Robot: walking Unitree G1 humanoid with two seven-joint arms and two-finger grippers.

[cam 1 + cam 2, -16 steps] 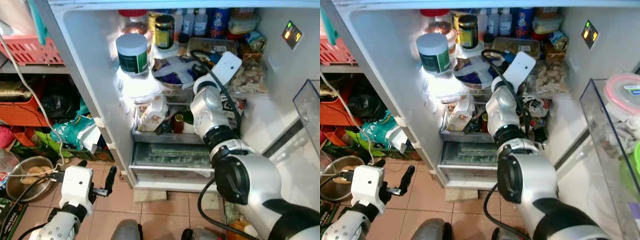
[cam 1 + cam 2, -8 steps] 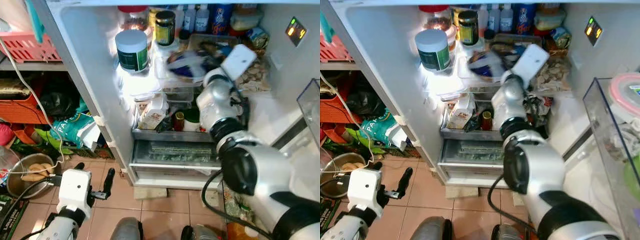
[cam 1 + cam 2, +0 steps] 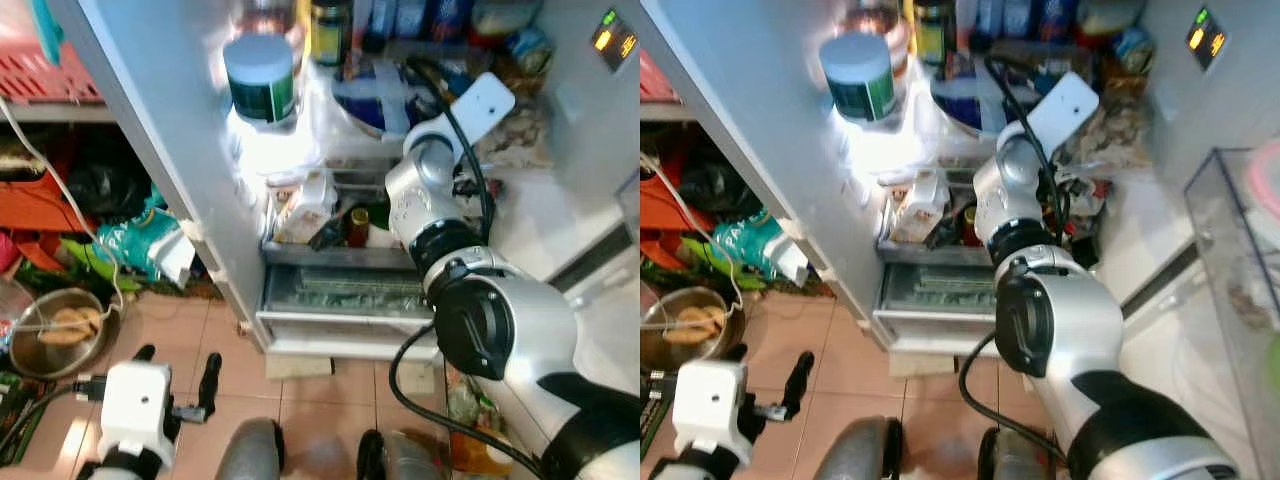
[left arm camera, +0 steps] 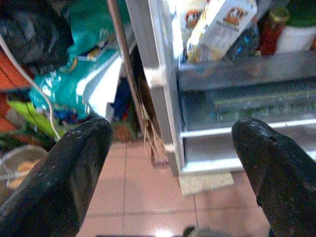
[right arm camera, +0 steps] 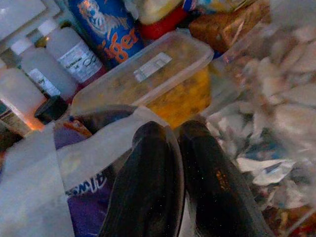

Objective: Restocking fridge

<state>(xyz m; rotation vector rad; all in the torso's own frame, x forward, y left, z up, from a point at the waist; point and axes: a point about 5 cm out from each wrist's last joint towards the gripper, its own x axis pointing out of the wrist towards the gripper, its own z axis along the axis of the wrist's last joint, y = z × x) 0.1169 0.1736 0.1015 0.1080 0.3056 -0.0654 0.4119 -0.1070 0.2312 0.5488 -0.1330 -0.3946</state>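
Fridge [image 3: 180, 150] stands open, shelves packed. Right gripper [image 5: 180, 163] is reaching into the upper shelf, fingers [image 5: 148, 187] pressed together and pinching the edge of a clear plastic bag [image 5: 98, 148] with purple packaging inside. That bag sits mid-shelf, just in front of a clear lidded food box [image 5: 148, 74] with yellow contents. Behind the box, at the back edge of the shelf: a blue can [image 5: 111, 29] and two white bottles [image 5: 74, 47]. A bag of pale dried pieces [image 3: 520, 135] fills the right end of the shelf.

At the left front corner of that shelf stands a tub with a green label [image 3: 262, 82], brightly lit. On the shelf below: a carton [image 3: 305, 205] leaning at the left end, a small gold-capped jar [image 3: 358, 225] beside it. A drawer [image 3: 345, 290] sits under that.

Left gripper [image 4: 173, 163] hangs low over the tiled floor [image 3: 320, 400], fingers spread wide, holding nothing. Metal bowl [image 3: 60, 330] with food sits on the floor at left.
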